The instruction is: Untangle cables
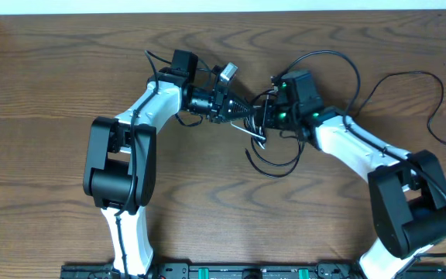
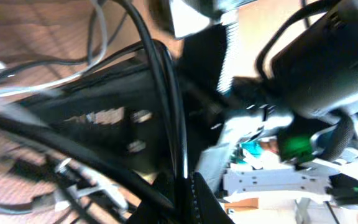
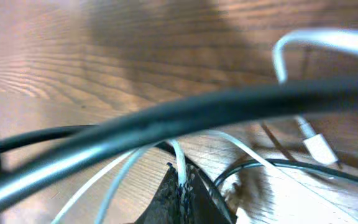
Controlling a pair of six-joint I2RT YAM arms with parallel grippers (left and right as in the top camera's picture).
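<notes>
The cables sit bunched mid-table, between both tools. My right gripper pinches the white cord; my left gripper is clamped on black cords. From overhead the fingers hide the knot, and both wrist views are blurred.

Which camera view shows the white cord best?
The right wrist view: the white cord runs close and large into the right fingers, and its plug end is visible. Overhead shows only a short pale stretch of it. The left wrist view shows blurred pale strands, not surely it.
</notes>
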